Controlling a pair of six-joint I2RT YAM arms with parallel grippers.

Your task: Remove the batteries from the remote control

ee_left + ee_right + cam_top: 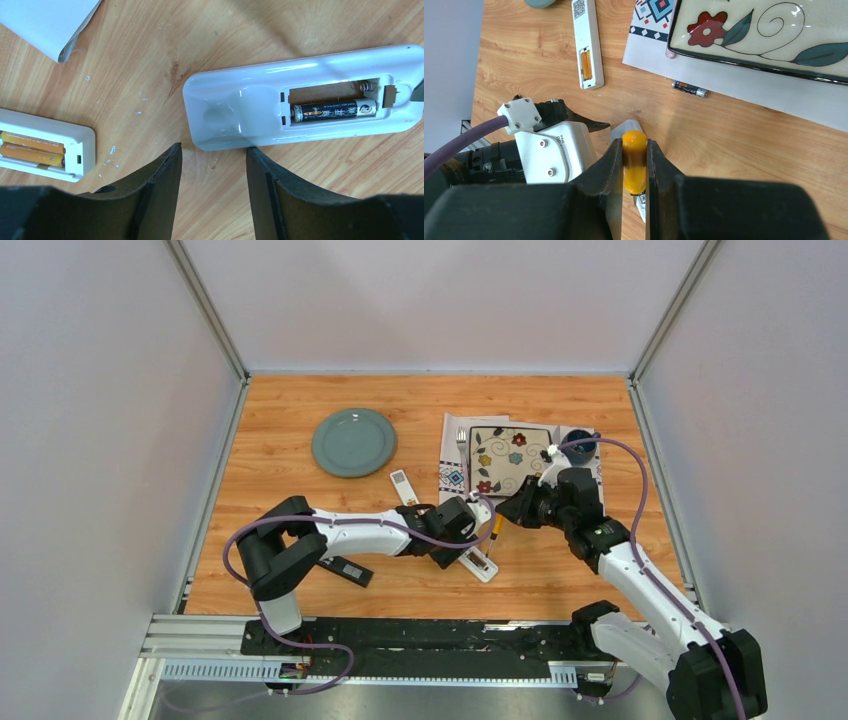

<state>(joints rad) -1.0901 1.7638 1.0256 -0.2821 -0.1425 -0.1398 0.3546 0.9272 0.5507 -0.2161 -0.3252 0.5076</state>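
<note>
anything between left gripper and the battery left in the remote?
Nothing visible. The battery lies bare in the open remote, the slot beside it empty. The left gripper hangs open by the remote's near edge. A dark tip at the remote's far end is beside the battery, not over it.

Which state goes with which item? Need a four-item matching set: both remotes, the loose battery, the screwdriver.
Items:
1. loose battery
2. screwdriver
3. near remote
4. QR-label remote

States:
A. two gold-orange cells inside
B. clamped in the right gripper
C. lying on the table at the edge of the paper
D. one dark cell in, other slot empty

Pairs: 1-C, 2-B, 3-D, 4-A
</note>
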